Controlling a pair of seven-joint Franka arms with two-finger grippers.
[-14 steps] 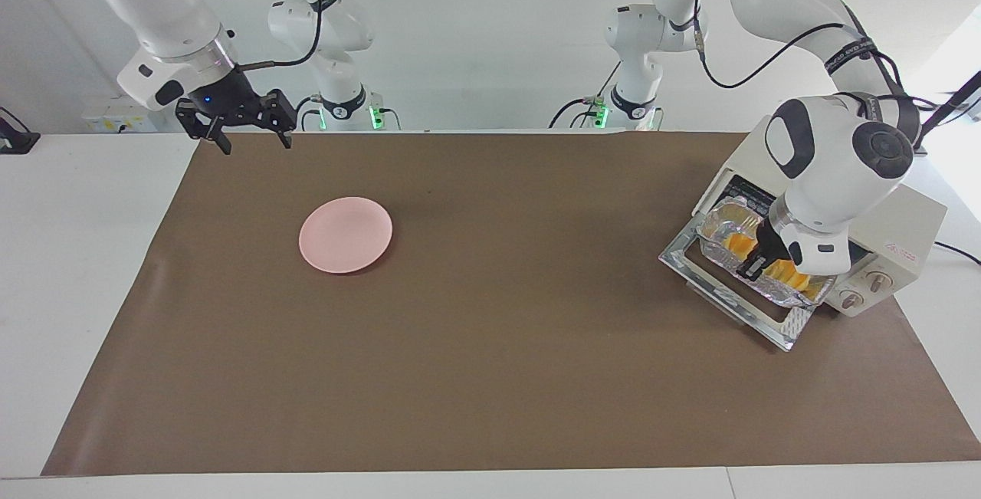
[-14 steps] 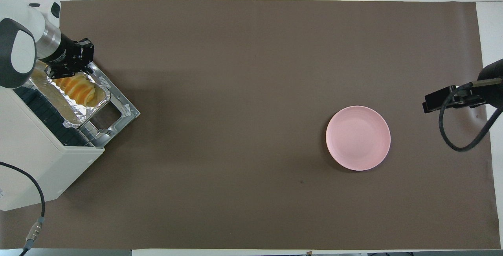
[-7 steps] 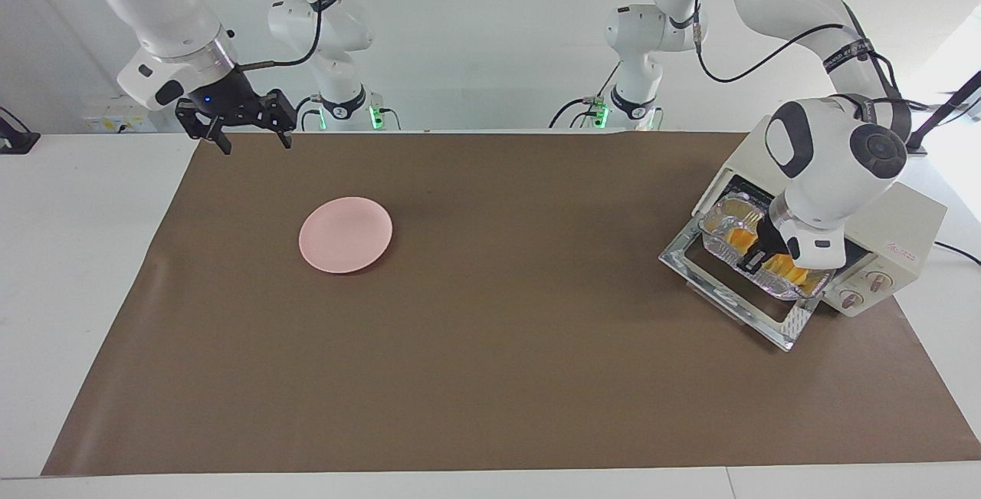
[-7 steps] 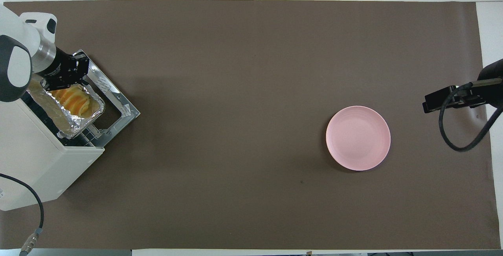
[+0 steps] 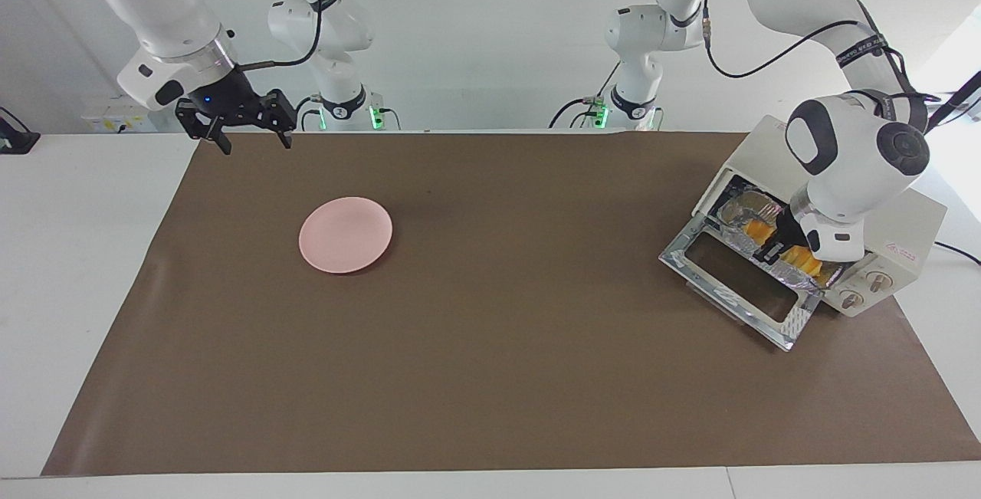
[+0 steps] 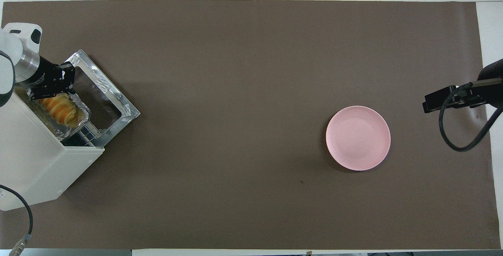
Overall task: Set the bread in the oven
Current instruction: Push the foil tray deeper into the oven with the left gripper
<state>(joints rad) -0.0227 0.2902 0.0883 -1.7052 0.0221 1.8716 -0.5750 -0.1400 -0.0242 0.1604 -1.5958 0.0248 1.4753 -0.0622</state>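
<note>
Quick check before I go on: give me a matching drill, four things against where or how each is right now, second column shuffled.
Things:
1. bread
2. oven door
3. plate
4. right gripper

States:
A. folded down, open
B. bare, toward the right arm's end of the table
C. in the foil tray, partly inside the oven
D. open, raised over the mat's right end, waiting

Pairs: 1-C, 2-A, 3-B, 4-D

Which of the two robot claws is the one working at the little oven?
The left gripper: it is shut on the foil tray with the bread at the oven. The right gripper waits open, up above the table's right end.
</note>
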